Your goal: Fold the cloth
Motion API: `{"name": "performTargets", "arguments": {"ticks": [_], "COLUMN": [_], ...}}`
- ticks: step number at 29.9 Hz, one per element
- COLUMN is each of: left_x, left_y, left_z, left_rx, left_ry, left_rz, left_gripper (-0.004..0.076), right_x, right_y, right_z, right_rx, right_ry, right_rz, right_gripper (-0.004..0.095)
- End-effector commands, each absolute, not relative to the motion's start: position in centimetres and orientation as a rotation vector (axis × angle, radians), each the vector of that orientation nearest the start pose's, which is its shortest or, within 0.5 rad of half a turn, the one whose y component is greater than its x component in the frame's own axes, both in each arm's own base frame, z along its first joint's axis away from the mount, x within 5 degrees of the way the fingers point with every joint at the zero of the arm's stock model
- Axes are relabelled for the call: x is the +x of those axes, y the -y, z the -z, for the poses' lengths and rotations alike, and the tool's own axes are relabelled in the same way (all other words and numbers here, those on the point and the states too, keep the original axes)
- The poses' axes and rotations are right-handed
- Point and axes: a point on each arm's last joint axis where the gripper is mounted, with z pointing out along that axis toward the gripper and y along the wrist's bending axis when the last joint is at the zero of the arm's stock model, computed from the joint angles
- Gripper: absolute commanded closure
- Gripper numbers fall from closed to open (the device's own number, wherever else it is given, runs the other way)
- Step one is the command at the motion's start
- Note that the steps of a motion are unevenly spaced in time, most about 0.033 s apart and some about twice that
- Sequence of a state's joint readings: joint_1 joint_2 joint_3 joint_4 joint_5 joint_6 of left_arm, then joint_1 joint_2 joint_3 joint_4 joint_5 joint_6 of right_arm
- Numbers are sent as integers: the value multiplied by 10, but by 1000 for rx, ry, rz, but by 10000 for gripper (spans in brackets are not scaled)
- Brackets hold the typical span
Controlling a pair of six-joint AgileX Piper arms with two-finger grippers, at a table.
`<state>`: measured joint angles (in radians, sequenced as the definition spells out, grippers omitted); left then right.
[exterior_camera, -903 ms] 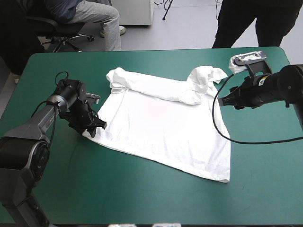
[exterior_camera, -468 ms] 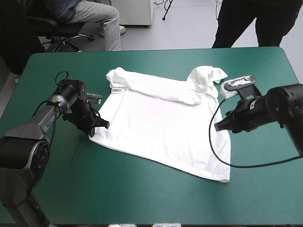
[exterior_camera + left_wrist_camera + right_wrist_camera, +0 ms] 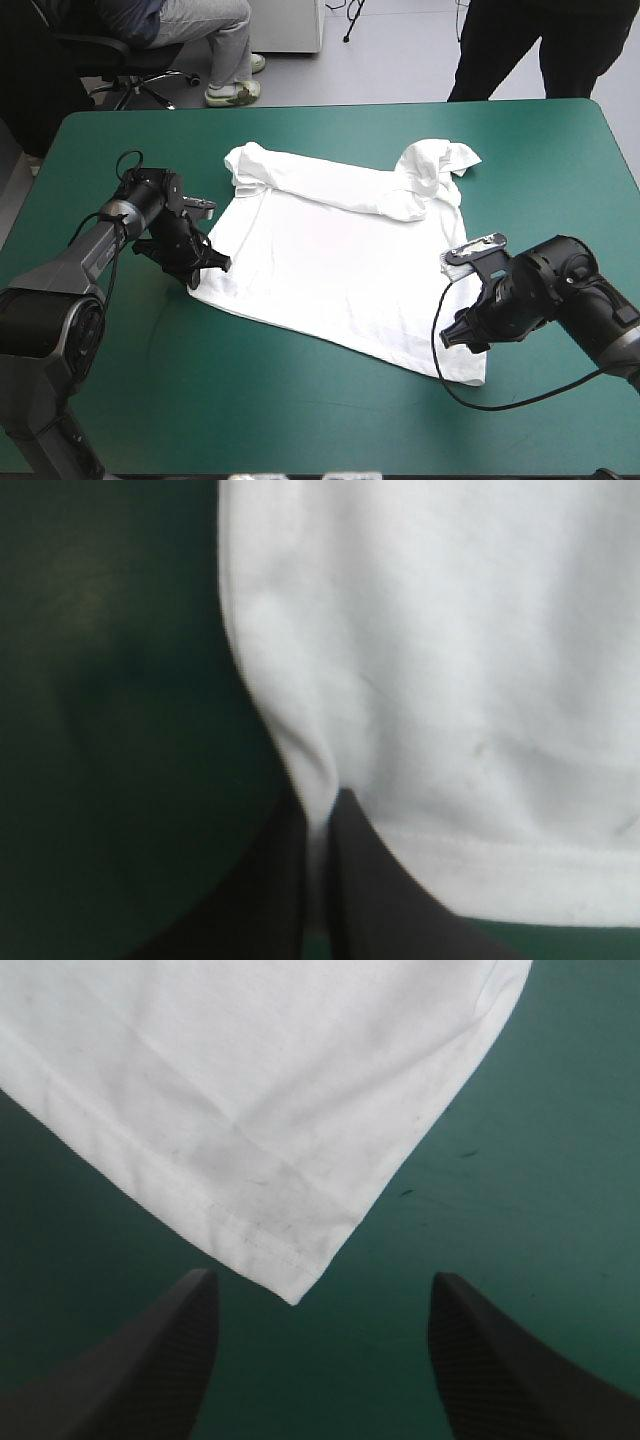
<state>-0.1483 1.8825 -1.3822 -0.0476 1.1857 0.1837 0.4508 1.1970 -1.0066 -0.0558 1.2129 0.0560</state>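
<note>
Where the left gripper (image 3: pixel 207 268) sits: at the T-shirt's left hem corner, toward the table's left edge, almost exactly as earlier.
Left grip: fingers (image 3: pixel 285 900) pressed together, with a ridge of white cloth pinched between them.
T-shirt (image 3: pixel 340 262): spread flat across the middle of the table (image 3: pixel 300 410), collar and sleeves bunched toward the far edge, unchanged from earlier.
Right gripper (image 3: pixel 458 338): earlier beside the bunched sleeve toward the far right corner, now at the hem's right corner, closer to the near edge.
Right grip: fingers (image 3: pixel 150 1360) spread wide, the corner's tip on the teal-green cover (image 3: pixel 520 1160) just ahead of them.
</note>
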Motion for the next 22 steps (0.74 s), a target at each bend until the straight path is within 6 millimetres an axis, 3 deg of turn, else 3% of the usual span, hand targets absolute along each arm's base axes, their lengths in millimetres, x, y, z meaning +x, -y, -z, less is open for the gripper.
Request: {"name": "performTargets", "arguments": {"ticks": [1,13,22], "left_x": [354,355,355], "left_y": [56,57,58], "left_z": [-221,-221,-221], "left_rx": [492,493,494], "left_ry": [-3089,-3083,-3081], "left_rz": [67,72,99], "left_gripper": [741,741,741], "right_x": [188,182,198], "right_y": [-86,-85,-94], "right_z": [-312,-249,-215], "right_rx": [-472,-256,-218], "right_ry": [-2771,-2856,-2932], "right_rz": [-59,-91,-84], "right_gripper": [247,269,359]}}
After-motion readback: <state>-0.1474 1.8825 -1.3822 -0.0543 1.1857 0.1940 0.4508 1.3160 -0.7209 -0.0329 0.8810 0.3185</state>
